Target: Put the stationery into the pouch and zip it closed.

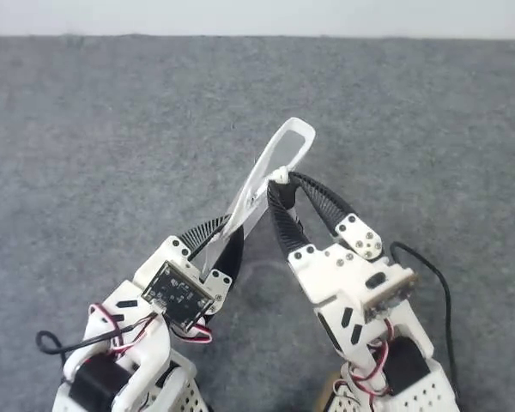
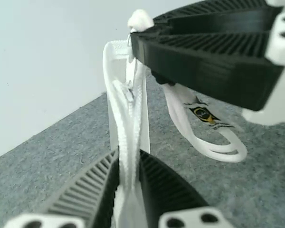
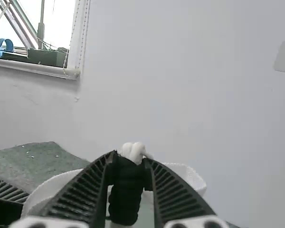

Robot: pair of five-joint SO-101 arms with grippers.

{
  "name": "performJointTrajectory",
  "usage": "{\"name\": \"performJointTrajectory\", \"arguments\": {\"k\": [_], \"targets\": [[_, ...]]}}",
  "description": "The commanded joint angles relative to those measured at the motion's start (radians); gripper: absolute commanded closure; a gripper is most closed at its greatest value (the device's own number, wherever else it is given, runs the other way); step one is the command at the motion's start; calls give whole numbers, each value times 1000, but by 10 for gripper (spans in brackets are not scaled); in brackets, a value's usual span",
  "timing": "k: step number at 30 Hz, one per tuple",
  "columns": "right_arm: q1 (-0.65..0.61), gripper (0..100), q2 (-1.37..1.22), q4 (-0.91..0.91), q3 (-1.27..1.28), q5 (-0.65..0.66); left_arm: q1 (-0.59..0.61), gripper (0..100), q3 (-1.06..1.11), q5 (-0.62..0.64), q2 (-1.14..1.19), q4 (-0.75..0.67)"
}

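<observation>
The pouch (image 1: pixel 270 176) hangs in the air above the grey worktop (image 1: pixel 86 129), held edge-on between both arms. The left gripper (image 2: pixel 129 159) has its fingers narrowed onto the pouch's lower zip edge, with the white fabric running up between them. The right gripper (image 1: pixel 281 178) is above, its fingers pinched together on the black zip pull (image 3: pixel 133 151) at the pouch's upper end. A white loop strap (image 2: pixel 218 147) dangles beside the pouch, under the right fingers. A black cable (image 1: pixel 442 292) trails beside the right arm.

The table (image 1: pixel 86 129) is viewed from above; the pouch (image 1: pixel 266 176), near the middle, is shared closely by both wrist cameras.
</observation>
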State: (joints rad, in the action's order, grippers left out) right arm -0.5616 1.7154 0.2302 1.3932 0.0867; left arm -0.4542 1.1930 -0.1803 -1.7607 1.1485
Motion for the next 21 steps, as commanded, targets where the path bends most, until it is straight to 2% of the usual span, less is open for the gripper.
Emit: {"name": "performJointTrajectory", "arguments": {"k": [1, 9, 21], "targets": [[104, 993, -122, -91, -92, -3, 15, 991, 10, 17, -5, 3], [199, 993, -400, -209, -198, -8, 18, 991, 10, 18, -5, 3], [262, 993, -599, -384, -230, 0, 20, 991, 10, 18, -5, 6]]}}
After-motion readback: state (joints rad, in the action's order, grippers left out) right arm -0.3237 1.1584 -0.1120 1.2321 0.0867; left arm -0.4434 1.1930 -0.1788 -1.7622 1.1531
